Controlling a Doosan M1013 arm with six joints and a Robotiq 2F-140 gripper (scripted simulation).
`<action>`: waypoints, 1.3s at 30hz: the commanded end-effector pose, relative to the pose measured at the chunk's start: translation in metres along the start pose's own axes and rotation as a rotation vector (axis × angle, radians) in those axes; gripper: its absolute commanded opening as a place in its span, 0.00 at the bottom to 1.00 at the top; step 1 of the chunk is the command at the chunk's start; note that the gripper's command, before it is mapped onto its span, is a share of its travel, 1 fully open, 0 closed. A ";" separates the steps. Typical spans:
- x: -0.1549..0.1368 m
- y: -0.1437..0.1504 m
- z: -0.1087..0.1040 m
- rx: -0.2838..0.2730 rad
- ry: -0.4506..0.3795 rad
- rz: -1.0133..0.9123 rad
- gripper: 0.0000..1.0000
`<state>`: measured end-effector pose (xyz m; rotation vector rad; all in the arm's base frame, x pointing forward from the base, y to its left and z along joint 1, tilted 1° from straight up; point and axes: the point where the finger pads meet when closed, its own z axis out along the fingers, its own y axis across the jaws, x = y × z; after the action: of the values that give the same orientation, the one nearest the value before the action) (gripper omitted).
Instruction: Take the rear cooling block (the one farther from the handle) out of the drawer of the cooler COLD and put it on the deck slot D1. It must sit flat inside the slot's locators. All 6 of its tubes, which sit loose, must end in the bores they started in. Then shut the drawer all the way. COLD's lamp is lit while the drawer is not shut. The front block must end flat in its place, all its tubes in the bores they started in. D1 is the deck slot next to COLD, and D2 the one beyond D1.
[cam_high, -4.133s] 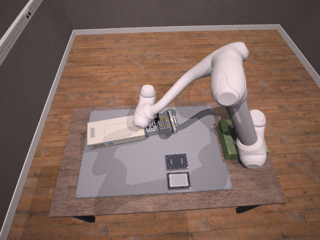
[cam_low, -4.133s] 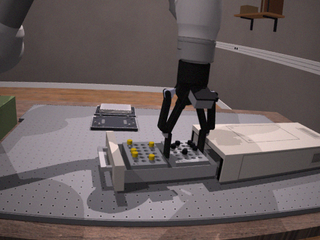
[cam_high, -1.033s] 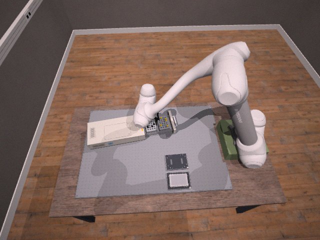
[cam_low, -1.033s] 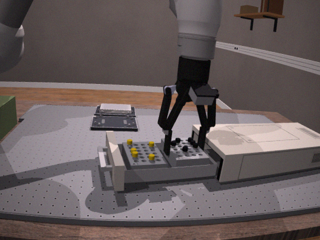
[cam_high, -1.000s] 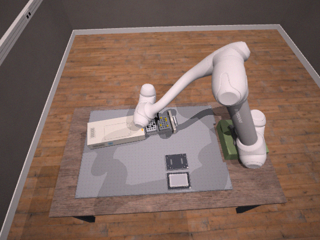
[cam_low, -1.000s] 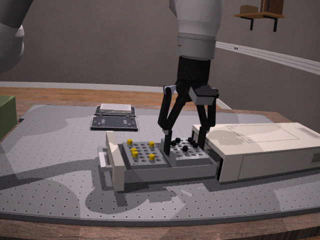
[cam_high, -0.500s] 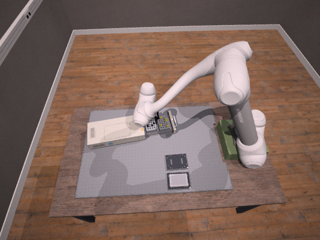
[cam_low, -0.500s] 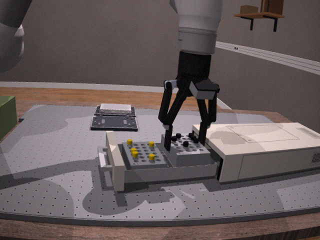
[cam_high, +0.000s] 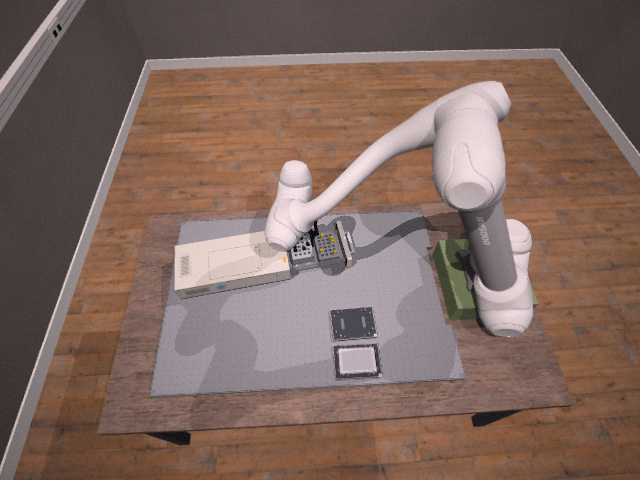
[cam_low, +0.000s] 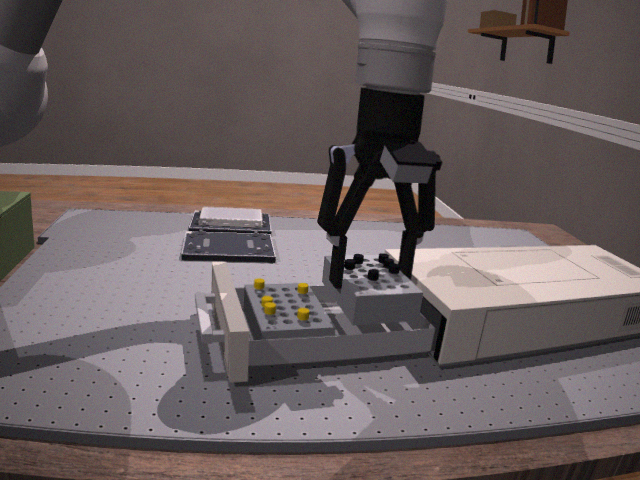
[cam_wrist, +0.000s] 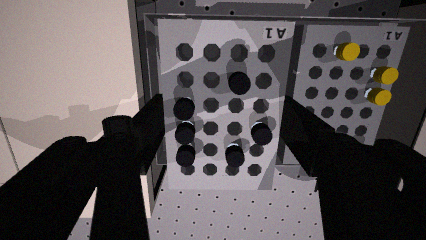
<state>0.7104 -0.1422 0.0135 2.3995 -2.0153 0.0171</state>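
From here, the black two-fingered claw (cam_low: 373, 266) (cam_wrist: 222, 111) is a bit over half open, its fingers clamped on the grey rear cooling block (cam_low: 381, 302) (cam_wrist: 220, 117) with six black-capped tubes. The block hangs raised above the floor of the open grey drawer (cam_low: 341, 351). The grey front block (cam_high: 329, 245) (cam_low: 289, 310) (cam_wrist: 334, 102), dotted with yellow-capped tubes, sits beside it, nearer the handle (cam_high: 350, 242) (cam_low: 204, 315).

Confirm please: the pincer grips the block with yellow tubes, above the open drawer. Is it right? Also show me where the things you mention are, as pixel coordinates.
Not quite: the pincer (cam_low: 373, 276) (cam_wrist: 222, 111) grips the block with black tubes (cam_low: 381, 307) (cam_wrist: 222, 181), as the exterior view shows. It is indeed above the open drawer (cam_low: 341, 351).
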 end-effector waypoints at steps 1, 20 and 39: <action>0.000 -0.001 -0.004 0.001 0.000 0.000 0.10; 0.000 -0.001 -0.025 0.001 0.000 0.000 0.10; 0.000 -0.001 -0.048 0.002 0.000 0.000 0.10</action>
<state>0.7103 -0.1416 0.0579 2.3995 -2.0153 0.0170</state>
